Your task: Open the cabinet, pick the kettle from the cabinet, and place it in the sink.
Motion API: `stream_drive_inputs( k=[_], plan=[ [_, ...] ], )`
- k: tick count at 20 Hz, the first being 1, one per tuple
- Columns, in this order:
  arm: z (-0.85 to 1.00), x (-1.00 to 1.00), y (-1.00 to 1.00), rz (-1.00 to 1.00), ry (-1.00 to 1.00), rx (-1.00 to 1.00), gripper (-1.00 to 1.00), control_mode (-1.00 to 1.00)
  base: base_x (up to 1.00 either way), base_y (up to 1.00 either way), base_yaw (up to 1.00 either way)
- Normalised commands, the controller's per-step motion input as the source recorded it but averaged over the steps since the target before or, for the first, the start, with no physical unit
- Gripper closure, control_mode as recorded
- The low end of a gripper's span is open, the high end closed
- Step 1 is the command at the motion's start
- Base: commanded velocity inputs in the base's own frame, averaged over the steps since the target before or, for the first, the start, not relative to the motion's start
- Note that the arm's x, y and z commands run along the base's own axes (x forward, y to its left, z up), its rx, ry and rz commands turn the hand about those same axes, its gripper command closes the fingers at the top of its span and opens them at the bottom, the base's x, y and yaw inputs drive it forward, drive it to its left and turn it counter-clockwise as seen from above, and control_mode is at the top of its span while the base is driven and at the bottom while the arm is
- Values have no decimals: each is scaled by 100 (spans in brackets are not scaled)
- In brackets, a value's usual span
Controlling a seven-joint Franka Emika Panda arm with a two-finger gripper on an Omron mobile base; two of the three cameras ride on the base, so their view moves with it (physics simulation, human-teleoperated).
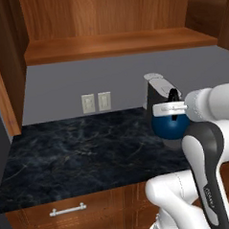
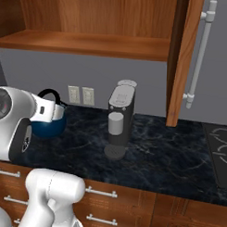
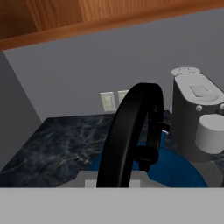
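The gripper (image 1: 174,102), pinched on the black arched handle of the dark-blue kettle (image 1: 171,125), carries it clear above the black marble counter (image 1: 80,152), left of the coffee machine (image 2: 119,120), under the opened cabinet (image 2: 90,22), presumably toward the sink.

A white arm (image 1: 205,149) with smooth, rounded shells is being shown, its segments being joined by dark grey bands at the joints. A long dark strip is being seen running down the upright link, with small pale lettering, too small to read, near its lower end. A round dark cap with faint markings is being displayed on one bulky joint (image 2: 4,104). The base segment (image 2: 52,196) is being rendered as a glossy white cylinder.
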Motion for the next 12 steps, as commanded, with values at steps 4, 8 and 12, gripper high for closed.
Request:
stream_drive_inputs(
  k=[4, 8, 12],
  plan=[
    [0, 0, 0, 0, 0, 0, 100, 100, 0, 0, 0],
    [0, 0, 0, 0, 0, 0, 100, 100, 0, 0, 0],
    [0, 0, 0, 0, 0, 0, 100, 100, -39, -7, -2]
  ],
)
